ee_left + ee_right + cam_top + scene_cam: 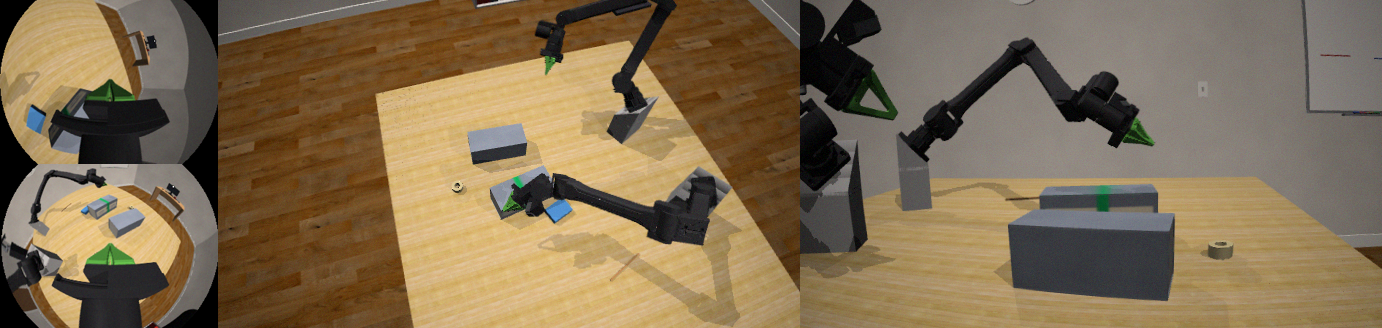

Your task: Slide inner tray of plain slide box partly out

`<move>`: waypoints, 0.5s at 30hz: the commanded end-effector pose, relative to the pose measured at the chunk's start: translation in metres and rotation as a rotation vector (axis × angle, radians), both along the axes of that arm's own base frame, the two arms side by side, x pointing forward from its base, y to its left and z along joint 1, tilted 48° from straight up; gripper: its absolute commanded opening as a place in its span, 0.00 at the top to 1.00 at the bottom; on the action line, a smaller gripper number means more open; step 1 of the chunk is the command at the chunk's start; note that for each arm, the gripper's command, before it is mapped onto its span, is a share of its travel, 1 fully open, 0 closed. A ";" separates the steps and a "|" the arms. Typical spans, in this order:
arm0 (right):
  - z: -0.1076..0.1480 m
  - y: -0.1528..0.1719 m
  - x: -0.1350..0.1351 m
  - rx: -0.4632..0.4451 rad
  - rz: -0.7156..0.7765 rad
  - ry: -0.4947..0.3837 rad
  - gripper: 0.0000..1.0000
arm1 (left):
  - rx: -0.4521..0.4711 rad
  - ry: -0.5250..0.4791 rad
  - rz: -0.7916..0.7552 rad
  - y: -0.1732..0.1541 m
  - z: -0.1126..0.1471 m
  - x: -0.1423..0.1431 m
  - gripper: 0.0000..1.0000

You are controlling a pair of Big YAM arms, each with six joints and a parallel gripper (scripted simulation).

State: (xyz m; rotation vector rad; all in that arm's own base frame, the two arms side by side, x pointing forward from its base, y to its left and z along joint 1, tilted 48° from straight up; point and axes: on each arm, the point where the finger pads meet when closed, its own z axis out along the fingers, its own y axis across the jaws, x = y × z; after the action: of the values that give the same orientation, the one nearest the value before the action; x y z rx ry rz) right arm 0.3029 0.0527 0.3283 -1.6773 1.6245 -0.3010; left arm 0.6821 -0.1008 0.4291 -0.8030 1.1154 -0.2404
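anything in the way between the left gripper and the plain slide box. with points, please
Yes, the green-banded slide box [501,193] [1070,200] [67,143] [96,207] lies below the left gripper [503,210] [1153,145] [110,81] [107,184], between it and the plain slide box [497,139] [1090,257] [126,220] across the table.

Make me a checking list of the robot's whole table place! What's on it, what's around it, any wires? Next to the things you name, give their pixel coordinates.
Surface: wooden table [443,250] [1250,300] [55,47] [153,252], light-coloured.
Job's things: plain box [497,142] [1092,255] [128,222], no tray seen sticking out; banded box [535,173] [1070,201] [66,143] [98,208], green band.
Clutter: blue block [559,210] [35,118] [85,210], beige ring [453,189] [1220,252], thin stick [624,267] [1020,199].
Grippers: left claw [503,210] [1153,145] [110,80] [105,184], shut, empty, above the banded box; right claw [546,74] [895,119] [110,244], shut, empty, raised.
Cables: nothing seen.
Surroundings: whiteboard [1345,30], wall switch [1203,89], desk [144,53] [170,198].
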 end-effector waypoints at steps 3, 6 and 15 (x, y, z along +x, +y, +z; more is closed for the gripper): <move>0.038 -0.023 0.030 0.080 -0.166 -0.072 1.00 | 0.176 0.167 -0.034 -0.061 -0.009 0.042 1.00; 0.041 -0.027 0.033 0.092 -0.192 -0.083 1.00 | 0.206 0.197 -0.039 -0.069 -0.013 0.048 1.00; 0.077 -0.074 0.058 0.204 -0.422 -0.188 1.00 | 0.485 0.449 -0.100 -0.144 -0.053 0.091 1.00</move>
State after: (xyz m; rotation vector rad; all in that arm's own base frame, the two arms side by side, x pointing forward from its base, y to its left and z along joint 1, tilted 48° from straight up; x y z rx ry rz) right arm 0.3449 -0.0079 0.3717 -1.2486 1.7862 -0.4391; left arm 0.7621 -0.1899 0.3707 -0.4962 1.4923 0.0843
